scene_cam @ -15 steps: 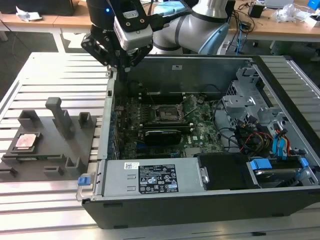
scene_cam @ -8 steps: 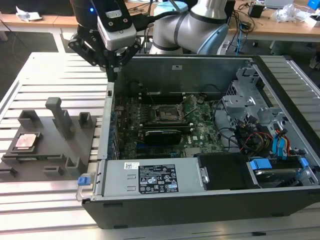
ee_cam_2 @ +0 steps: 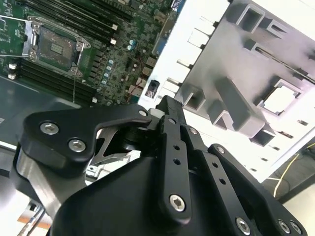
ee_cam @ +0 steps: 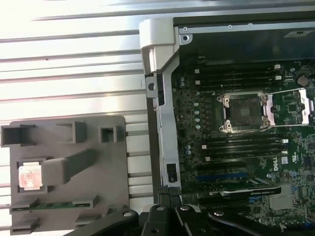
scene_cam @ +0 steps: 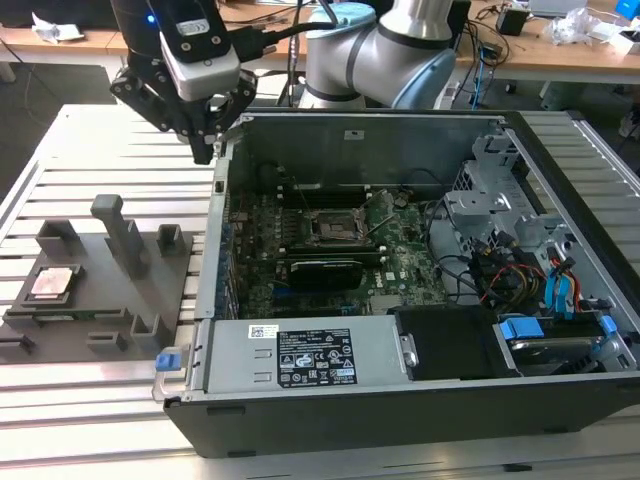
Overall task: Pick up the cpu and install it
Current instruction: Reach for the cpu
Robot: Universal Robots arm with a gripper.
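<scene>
While gripper hangs by the case corner, fingers pressed together and empty, cpu sits in its tray pocket, well apart, at the exterior view's left. Step: approach, pick not begun. Grasp likely needs fingers spread, squared over it. Socket looks open.

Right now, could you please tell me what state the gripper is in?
Gripper: jaws closed, holding nothing; the cpu lies in the grey fixture tray.
</scene>
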